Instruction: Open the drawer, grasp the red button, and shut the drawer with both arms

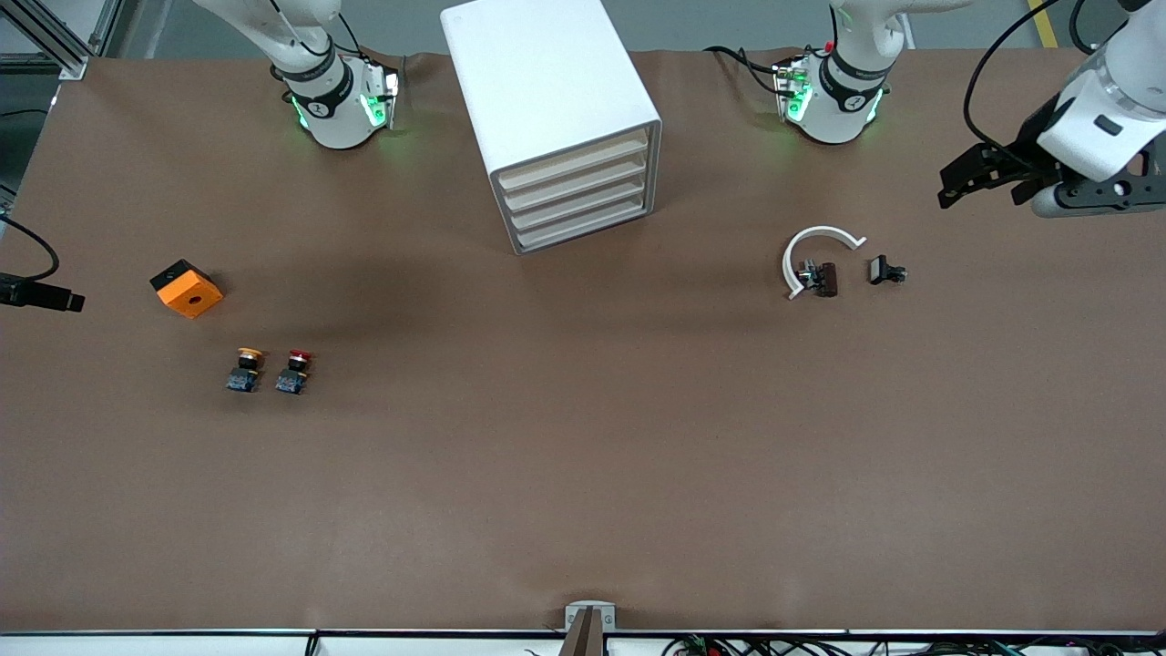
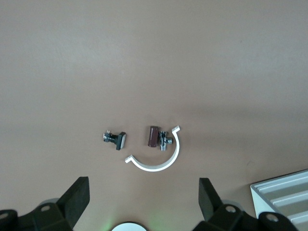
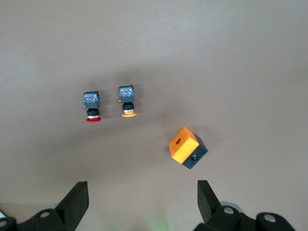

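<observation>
The button (image 1: 295, 372), with its red cap, black body and blue base, lies on the brown counter (image 1: 583, 474) toward the right arm's end, with the drawer cabinet as the landmark: it is nearer to the front camera than the white drawer cabinet (image 1: 554, 118). Just beside the button, farther toward the right arm's end, lies a like button with an orange-yellow cap (image 1: 245, 370); the two are apart, not touching. An orange-and-black box (image 1: 186, 288) with a round hole in its orange face sits farther from the front camera than both buttons. The cabinet's four drawers all look pushed in. Toward the left arm's end from the cabinet, a white half-ring (image 1: 813, 256) lies on the counter with a small dark brown and metal part (image 1: 819, 278) in its curve, and a small black part (image 1: 884, 271) lies just beside them. The left pincer (image 1: 988, 175) hangs in the air at the left arm's end of the counter, its black fingers pointing down at the counter; in the left wrist view its fingers (image 2: 77, 199) stand wide apart, holding nothing. The right pincer's fingers show at the left edge of the front view; the right wrist view shows its fingers spread wide and empty above the counter, looking down on both buttons and the box.
</observation>
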